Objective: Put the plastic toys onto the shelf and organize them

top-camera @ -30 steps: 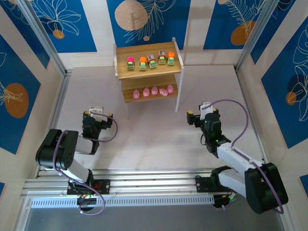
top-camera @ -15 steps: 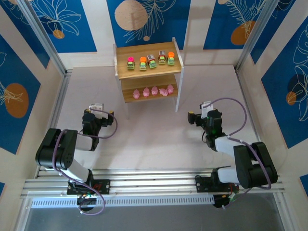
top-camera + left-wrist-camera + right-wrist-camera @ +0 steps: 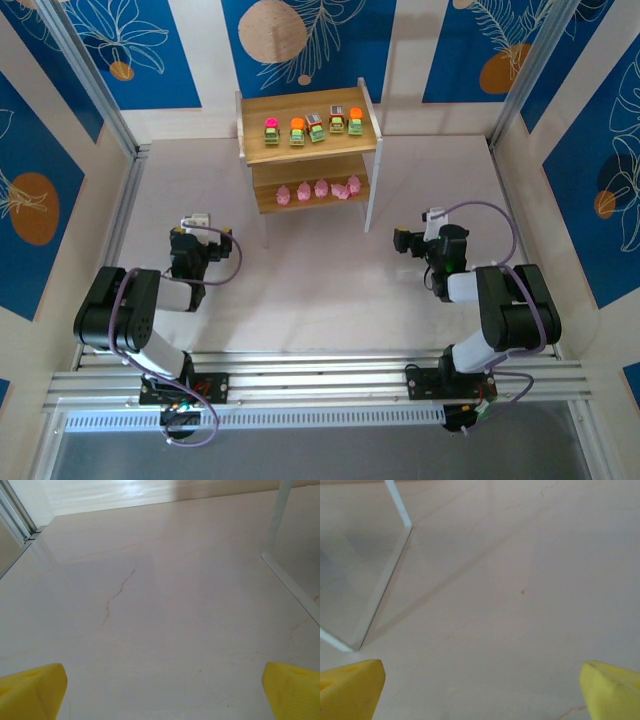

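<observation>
The shelf stands at the far middle of the table. Several green-yellow plastic toys line its top board, and several pink figures sit in a row on the lower board. My left gripper hovers low over the table, in front of the shelf and to its left, open and empty. My right gripper is low at the front right of the shelf, also open and empty. In the left wrist view the yellow fingertips stand wide apart over bare table, as do the fingertips in the right wrist view.
A white shelf leg and its floor rail show at the right of the left wrist view. Another leg and rail show at the left of the right wrist view. Blue patterned walls surround the table.
The right arm has folded back toward its base, and its gripper has shifted slightly right. The left gripper has crept a little farther from its base. Both stay open, and the toys have not moved.
</observation>
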You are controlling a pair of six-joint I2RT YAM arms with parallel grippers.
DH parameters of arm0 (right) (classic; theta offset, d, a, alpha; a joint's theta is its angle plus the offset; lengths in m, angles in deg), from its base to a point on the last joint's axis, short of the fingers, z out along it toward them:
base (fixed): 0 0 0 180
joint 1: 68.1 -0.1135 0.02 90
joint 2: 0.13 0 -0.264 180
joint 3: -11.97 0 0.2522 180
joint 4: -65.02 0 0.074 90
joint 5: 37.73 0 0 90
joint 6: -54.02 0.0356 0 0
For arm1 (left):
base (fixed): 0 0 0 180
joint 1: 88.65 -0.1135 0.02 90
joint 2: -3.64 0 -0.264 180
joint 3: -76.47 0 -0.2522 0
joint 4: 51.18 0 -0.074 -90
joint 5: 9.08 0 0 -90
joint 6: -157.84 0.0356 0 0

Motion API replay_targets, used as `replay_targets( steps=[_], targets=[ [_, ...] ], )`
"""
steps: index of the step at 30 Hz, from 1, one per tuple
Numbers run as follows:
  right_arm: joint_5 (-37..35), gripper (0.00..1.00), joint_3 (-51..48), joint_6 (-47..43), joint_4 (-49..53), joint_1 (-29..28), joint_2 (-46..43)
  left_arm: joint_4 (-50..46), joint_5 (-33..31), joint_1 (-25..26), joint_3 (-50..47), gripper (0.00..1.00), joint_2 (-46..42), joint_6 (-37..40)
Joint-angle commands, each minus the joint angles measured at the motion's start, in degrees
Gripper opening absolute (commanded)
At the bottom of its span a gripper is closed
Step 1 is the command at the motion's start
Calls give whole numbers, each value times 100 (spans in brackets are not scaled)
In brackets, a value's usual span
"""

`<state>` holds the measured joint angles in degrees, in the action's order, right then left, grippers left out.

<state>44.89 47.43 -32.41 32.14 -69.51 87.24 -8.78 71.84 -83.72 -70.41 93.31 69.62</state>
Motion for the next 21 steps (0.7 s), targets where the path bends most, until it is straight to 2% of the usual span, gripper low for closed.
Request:
replay_targets(
  steps=[1, 17, 21],
  targets=[
    [244, 99, 202, 163, -11, 71, -1, -26, 12, -74, 103, 100, -2, -64],
    [369, 99, 224, 214, 58, 141, -10, -33, 20, -77, 107, 100, -3, -55],
    [371, 99, 230, 214, 64, 142, -10, -149, 291, -70, 173, 100, -2, 50]
  ],
)
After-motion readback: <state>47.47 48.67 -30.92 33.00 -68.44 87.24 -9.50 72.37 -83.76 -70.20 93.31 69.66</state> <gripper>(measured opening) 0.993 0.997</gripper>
